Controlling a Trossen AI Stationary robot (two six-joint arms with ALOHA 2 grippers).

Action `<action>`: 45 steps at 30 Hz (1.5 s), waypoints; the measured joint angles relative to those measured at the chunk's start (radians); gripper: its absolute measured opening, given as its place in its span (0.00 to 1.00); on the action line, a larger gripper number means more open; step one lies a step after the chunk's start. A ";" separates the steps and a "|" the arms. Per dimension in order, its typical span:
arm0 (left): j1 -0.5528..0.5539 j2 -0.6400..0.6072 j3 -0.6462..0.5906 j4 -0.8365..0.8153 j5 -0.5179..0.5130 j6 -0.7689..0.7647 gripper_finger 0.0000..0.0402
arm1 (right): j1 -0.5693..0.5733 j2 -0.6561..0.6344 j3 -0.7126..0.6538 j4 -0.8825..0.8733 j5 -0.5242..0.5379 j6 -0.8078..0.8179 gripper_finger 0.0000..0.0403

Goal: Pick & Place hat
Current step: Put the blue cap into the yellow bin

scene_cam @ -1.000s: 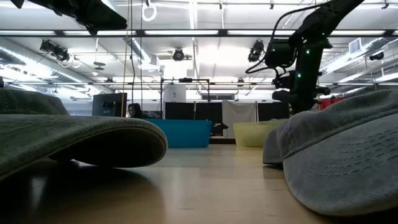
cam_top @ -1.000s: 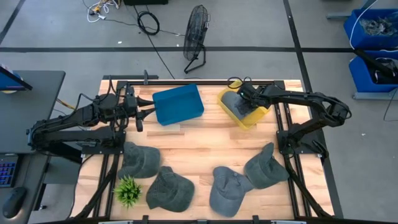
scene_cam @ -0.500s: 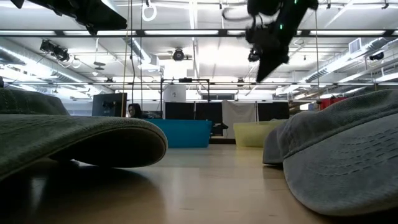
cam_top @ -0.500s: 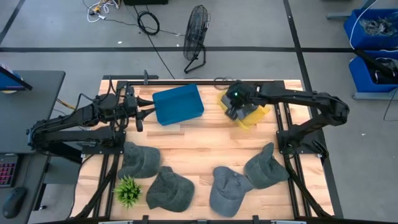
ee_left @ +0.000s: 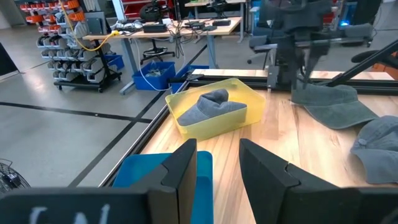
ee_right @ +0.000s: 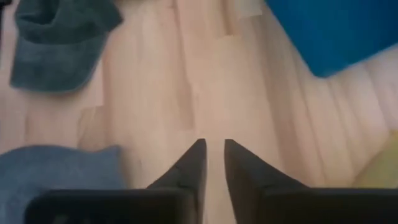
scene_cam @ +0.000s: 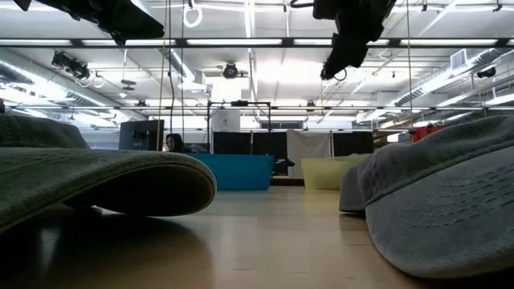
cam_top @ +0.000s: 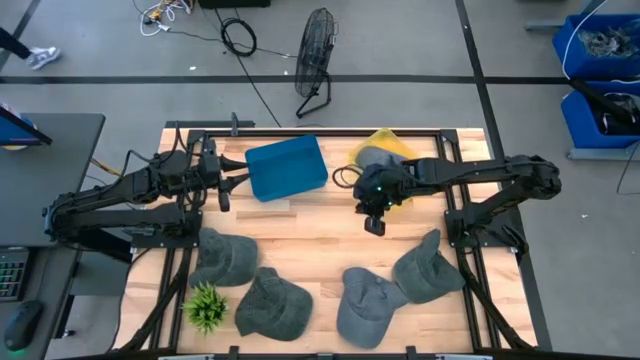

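High view: four grey hats (cam_top: 364, 306) lying along the 6 o'clock table edge, one hat (cam_top: 375, 156) already sitting in the yellow bin (cam_top: 392, 140) at 1 o'clock. Right gripper (cam_top: 373, 224) hovering mid-table, fingers slightly parted, carrying nothing. Next grab needs wider jaws, pinching a crown. Left gripper (cam_top: 224, 186) waiting open beside the blue bin (cam_top: 287, 167).

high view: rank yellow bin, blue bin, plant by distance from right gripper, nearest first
From the right gripper, mid-table:
1. Yellow bin, at the table's far edge just beyond it, with a grey hat inside.
2. Blue bin, far edge on the left arm's side.
3. Plant, near corner on the left arm's side, beside the loose hats.
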 joint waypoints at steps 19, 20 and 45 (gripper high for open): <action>0.000 -0.001 0.000 -0.009 0.000 -0.024 0.31 | 0.234 0.143 -0.054 0.062 -0.227 0.096 0.54; 0.000 0.000 0.000 -0.008 0.000 -0.024 0.31 | 0.258 0.155 -0.054 0.064 -0.239 0.130 0.53; 0.000 -0.001 0.000 0.061 0.000 0.101 0.31 | 0.433 0.487 -0.050 0.149 -0.183 0.516 0.42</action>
